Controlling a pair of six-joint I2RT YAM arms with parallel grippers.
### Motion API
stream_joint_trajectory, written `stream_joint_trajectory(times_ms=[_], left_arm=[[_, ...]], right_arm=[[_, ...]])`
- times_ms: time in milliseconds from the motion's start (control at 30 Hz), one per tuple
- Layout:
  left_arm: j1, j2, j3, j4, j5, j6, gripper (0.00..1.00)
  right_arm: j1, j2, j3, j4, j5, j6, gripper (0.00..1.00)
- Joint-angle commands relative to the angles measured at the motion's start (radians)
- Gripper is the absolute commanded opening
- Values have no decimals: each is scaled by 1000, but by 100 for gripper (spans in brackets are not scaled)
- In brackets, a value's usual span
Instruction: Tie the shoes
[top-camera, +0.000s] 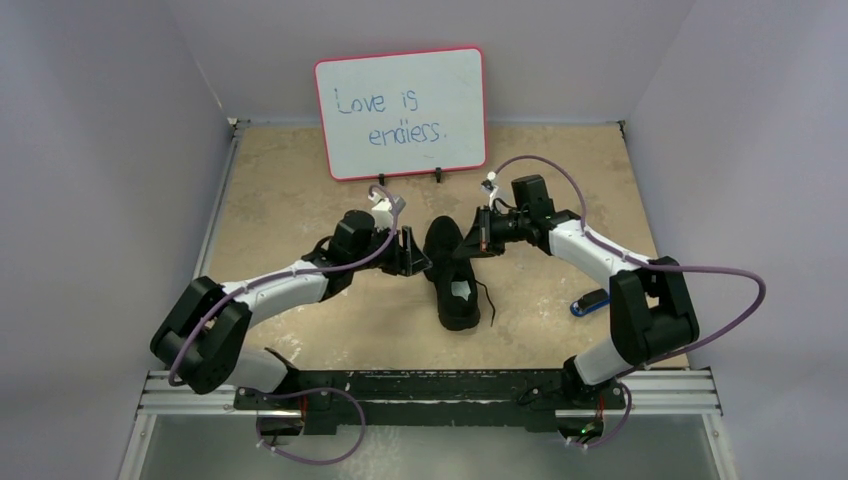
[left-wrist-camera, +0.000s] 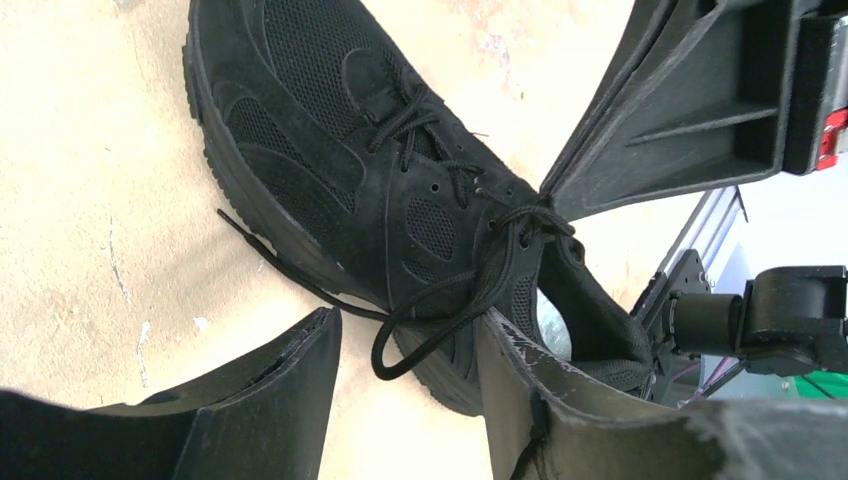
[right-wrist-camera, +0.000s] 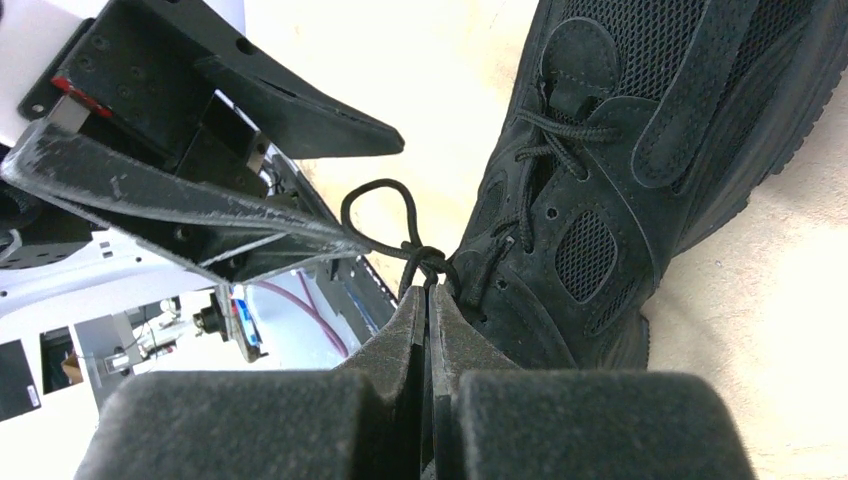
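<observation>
Now the black shoe (top-camera: 455, 285) lies mid-worktop (top-camera: 300, 200), between both arms. The right end effector (right-wrist-camera: 428, 300) is pinched closed on the laces (right-wrist-camera: 425, 258) at the knot, while the left end effector (left-wrist-camera: 408, 320) gapes open around a slack loop (left-wrist-camera: 495, 270). It should clamp that loop squarely, then draw outward gently.

A: Can't see shoe (left-wrist-camera: 330, 170) toe fr. left wrist: cut by top edge. Heel?
B: Partly behind left gripper (left-wrist-camera: 410, 325) finger. Can't follow lace (right-wrist-camera: 425, 258) past right gripper (right-wrist-camera: 430, 290) tips. Can't see blue gadget (top-camera: 590, 302) whole, partly behind right arm (top-camera: 650, 310).
</observation>
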Motion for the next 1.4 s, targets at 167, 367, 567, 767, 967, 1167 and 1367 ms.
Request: stream_joint_trajectory(times_ms=[167, 367, 567, 767, 967, 1167, 1367], left_arm=[[48, 76, 73, -2, 135, 78, 49], [47, 104, 87, 10, 152, 79, 25], [47, 88, 90, 0, 136, 75, 2], [63, 35, 56, 15, 126, 79, 54], [153, 39, -33, 355, 223, -68, 69], [150, 226, -68, 824, 352, -339, 75], [138, 434, -71, 1440, 445, -722, 61]], right_arm=[[-8, -41, 67, -47, -2, -34, 0], [-12, -36, 78, -58, -1, -30, 0], [-11, -39, 75, -62, -4, -15, 0], [-11, -31, 81, -73, -7, -19, 0], [-12, -22, 96, -80, -15, -13, 0], [-11, -33, 87, -80, -15, -24, 0], [-11, -38, 92, -101, -14, -44, 0]])
